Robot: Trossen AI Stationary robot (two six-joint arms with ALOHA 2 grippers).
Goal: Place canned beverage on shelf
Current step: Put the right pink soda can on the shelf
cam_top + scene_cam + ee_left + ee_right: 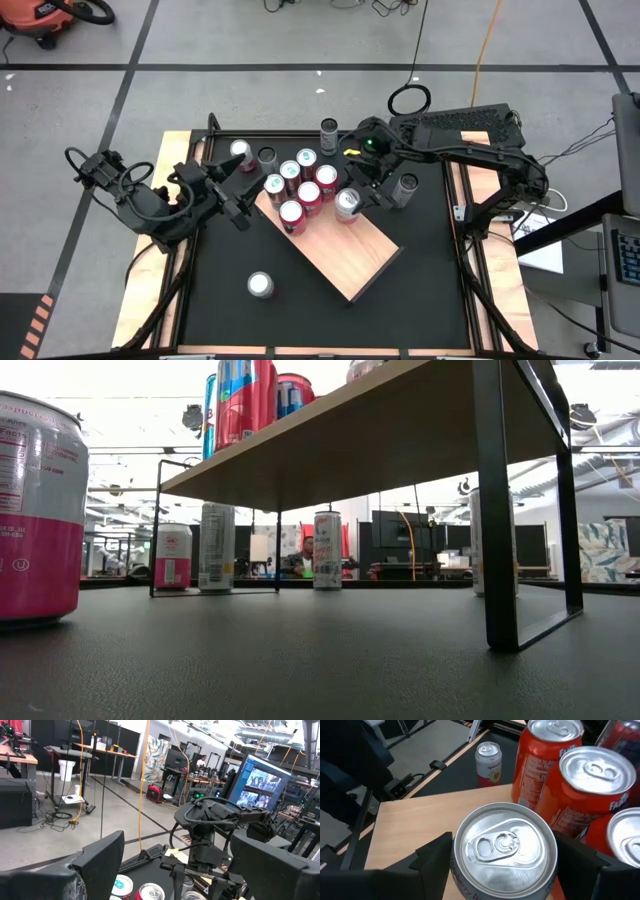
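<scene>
A can (504, 851) sits clamped between the right claw's (502, 865) 2 fingers, upright on the shelf (415, 827). Red cans (585, 790) stand just beyond it. The left claw (232, 168) hovers spread apart.

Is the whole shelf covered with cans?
No, the cans crowd one end of the shelf; the rest is bare wood.
</scene>
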